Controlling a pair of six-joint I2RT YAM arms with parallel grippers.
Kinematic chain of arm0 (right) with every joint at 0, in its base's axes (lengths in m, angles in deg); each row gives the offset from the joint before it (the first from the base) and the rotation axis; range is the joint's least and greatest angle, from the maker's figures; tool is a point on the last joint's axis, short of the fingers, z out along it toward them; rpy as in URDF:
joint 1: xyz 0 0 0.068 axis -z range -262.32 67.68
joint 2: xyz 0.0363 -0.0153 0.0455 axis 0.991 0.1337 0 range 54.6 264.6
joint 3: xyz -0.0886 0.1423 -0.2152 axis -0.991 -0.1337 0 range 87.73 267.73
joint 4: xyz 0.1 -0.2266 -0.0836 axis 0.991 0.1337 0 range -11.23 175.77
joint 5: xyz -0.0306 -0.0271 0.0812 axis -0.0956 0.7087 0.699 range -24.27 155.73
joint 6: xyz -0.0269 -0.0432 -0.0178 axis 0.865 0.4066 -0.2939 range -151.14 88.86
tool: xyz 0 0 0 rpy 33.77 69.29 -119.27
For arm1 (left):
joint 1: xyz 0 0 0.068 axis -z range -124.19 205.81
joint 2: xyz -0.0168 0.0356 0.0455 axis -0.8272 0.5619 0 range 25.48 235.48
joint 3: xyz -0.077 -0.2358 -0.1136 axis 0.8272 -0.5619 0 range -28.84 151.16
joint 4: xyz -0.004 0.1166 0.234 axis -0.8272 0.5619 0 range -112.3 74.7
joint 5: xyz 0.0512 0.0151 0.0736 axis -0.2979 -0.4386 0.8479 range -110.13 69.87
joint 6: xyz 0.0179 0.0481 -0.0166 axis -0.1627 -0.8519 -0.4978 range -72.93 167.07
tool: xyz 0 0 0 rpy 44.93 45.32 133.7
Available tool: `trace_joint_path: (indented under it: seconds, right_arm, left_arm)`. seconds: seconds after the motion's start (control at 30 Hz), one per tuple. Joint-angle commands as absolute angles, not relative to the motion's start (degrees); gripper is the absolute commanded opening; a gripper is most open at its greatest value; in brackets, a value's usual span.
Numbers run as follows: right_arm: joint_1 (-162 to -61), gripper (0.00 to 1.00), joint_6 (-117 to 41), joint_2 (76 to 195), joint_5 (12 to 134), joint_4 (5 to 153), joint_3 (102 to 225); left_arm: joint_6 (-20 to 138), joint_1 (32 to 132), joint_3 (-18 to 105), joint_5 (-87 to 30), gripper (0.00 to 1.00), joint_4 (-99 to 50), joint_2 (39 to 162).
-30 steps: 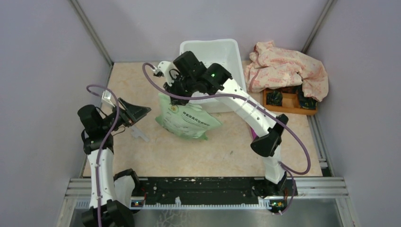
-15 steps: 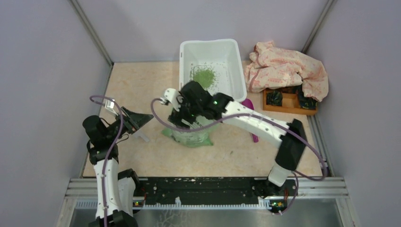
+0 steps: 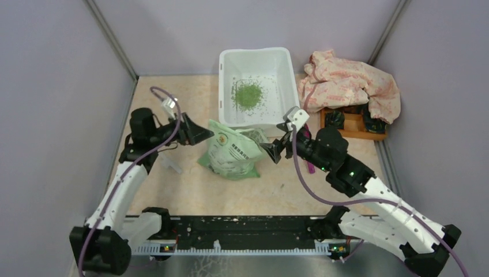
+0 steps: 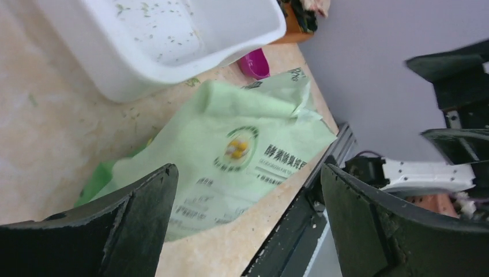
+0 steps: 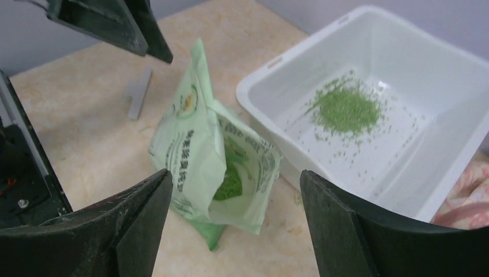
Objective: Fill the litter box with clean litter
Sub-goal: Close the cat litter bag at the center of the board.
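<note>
My left tool (image 4: 248,168) is spread wide with nothing in it. My right tool (image 5: 234,175) is also wide and grips nothing, its tips just short of the open mouth of the green-and-white bag (image 5: 190,144), which sits on the bench (image 3: 173,104) between the two. The bag shows a round emblem above a line of Chinese characters, and the smaller print is too blurred to read. Ahead of the right tool, past the bag, the litter box (image 5: 277,133) holds a small heap of clean litter (image 5: 346,109).
</note>
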State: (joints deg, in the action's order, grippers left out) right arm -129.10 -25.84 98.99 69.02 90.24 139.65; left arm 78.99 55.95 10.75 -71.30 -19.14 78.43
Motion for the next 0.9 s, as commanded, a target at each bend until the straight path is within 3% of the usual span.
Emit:
trace_joint_path:
  seconds: [0.0, 0.33, 0.7, 0.87]
  right_arm:
    - [-126.79, 0.81, -32.09, 99.54, 69.32, 88.95, 133.43]
    - [-118.72, 0.8, -44.02, 94.42, 73.93, 71.68, 116.6]
    - [-118.71, 0.78, -44.35, 102.05, 85.66, 56.72, 110.2]
    - [-118.71, 0.76, -44.41, 103.74, 85.68, 53.12, 108.64]
  left_arm:
    - [59.17, 68.51, 22.13, -55.61, 0.99, -5.46, 85.07]
    - [47.63, 68.88, 25.09, -48.85, 0.99, -1.3, 85.59]
    - [43.07, 73.97, 25.45, -55.75, 0.97, -4.2, 88.45]
    - [41.18, 75.45, 27.69, -55.65, 0.87, -2.61, 92.61]
